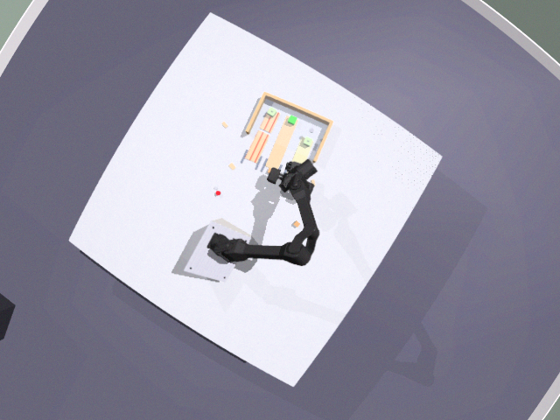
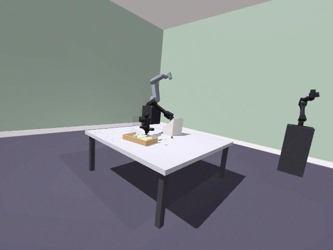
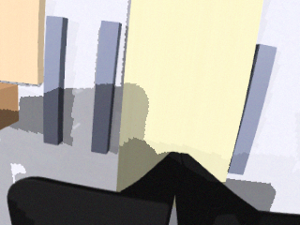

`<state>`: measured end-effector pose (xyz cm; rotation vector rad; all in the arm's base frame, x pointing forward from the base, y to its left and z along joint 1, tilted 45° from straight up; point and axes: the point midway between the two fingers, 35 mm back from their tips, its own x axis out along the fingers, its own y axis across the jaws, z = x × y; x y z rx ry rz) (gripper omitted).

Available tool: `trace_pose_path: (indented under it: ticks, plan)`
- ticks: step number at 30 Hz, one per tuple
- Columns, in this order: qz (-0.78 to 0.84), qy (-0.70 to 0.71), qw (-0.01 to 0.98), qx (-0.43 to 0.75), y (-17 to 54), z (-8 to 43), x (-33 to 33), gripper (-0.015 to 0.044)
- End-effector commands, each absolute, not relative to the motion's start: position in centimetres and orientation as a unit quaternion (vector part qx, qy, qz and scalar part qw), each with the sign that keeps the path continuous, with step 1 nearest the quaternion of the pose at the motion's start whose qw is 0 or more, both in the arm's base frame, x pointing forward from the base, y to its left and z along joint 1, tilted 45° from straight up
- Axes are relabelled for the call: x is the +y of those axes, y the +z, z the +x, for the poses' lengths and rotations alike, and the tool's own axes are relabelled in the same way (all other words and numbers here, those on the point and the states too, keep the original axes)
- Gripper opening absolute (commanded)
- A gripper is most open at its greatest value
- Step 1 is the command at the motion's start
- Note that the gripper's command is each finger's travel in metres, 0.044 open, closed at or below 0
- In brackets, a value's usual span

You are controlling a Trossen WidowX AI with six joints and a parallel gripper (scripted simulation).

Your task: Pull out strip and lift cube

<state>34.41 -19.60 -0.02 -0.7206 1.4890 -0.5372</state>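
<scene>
My gripper (image 2: pixel 146 133) (image 3: pixel 177 160) is shut and empty, pointing down over the near end of the plain yellow strip (image 1: pixel 301 154) (image 3: pixel 187 70). I cannot tell whether the tips touch it; the arm hides them in the top view. A pale green cube (image 1: pixel 307 142) with a small dark mark sits toward the yellow strip's far end. The orange middle strip (image 1: pixel 281 145) (image 3: pixel 19 37) has a bright green cube (image 1: pixel 291 120) at its far end. The red-striped strip is in two parts, a near piece (image 1: pixel 256 146) and a far piece (image 1: pixel 269 122), with a pale green marked cube (image 1: pixel 271 111) at the far end.
A wooden wall (image 1: pixel 298 107) (image 2: pixel 136 139) surrounds the strips on three sides. Blue-grey rails (image 3: pixel 55 80) (image 3: pixel 107 84) (image 3: pixel 253 108) stand beside the near ends. Small orange blocks (image 1: pixel 232 166) (image 1: pixel 296 224) and a red ball (image 1: pixel 218 192) lie outside. A white wedge (image 2: pixel 177 127) stands by the arm's base.
</scene>
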Motion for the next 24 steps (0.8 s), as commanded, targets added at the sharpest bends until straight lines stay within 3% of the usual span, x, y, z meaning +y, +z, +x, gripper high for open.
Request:
trace_pose_path:
  ticks: [1, 24]
  plan:
    - [-0.314, -0.234, 0.637, 0.665, -0.6, 32.9, -20.0, 0.0]
    - [-0.314, -0.233, 0.636, 0.666, -0.4, 29.6, -20.2, 0.0]
